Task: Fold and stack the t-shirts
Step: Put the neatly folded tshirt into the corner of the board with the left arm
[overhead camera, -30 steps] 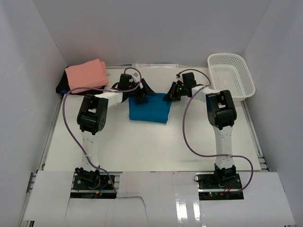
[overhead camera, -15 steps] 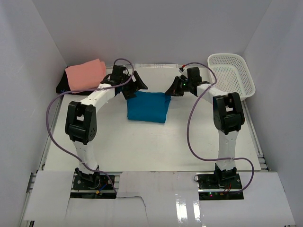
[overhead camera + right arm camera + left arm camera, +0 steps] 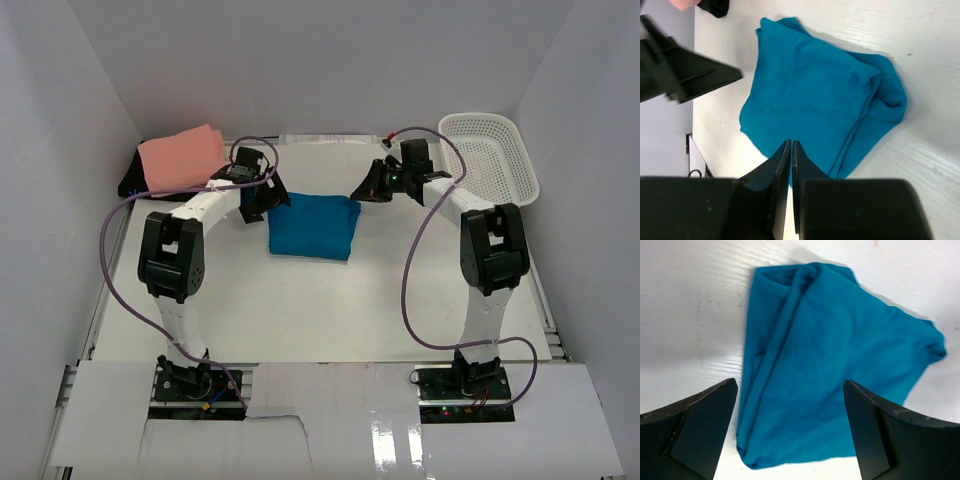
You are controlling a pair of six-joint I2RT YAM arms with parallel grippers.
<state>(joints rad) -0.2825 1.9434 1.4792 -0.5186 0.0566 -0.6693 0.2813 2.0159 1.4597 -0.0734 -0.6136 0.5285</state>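
On a white table (image 3: 300, 310) boxed in on three sides by plain pale grey walls (image 3: 300, 60): a teal t-shirt (image 3: 312, 228), folded into a rough rectangle and lying flat at the far middle of the surface. Just beside its left edge, the left gripper (image 3: 266, 197), jaws spread wide and gripping nothing; in that wrist's view, the cloth showing between the two black fingers (image 3: 700, 425), with a long ridge of folds along one side. At the shirt's far right corner, the right gripper (image 3: 791, 145), jaws pressed together with nothing between them, tips over the cloth's edge; raised clear of the fabric. In the far left corner, well apart from the teal one, a salmon-pink t-shirt (image 3: 182, 158), folded and resting on a black object (image 3: 132, 183). In the far right corner, against the wall, a white mesh basket (image 3: 527, 178). Tabletop matt and faintly streaked like painted wood grain, marked by a few small specks. Purple cables (image 3: 110, 260) looping from each arm down to the bases at the near edge, amid glossy white sheets (image 3: 330, 410).
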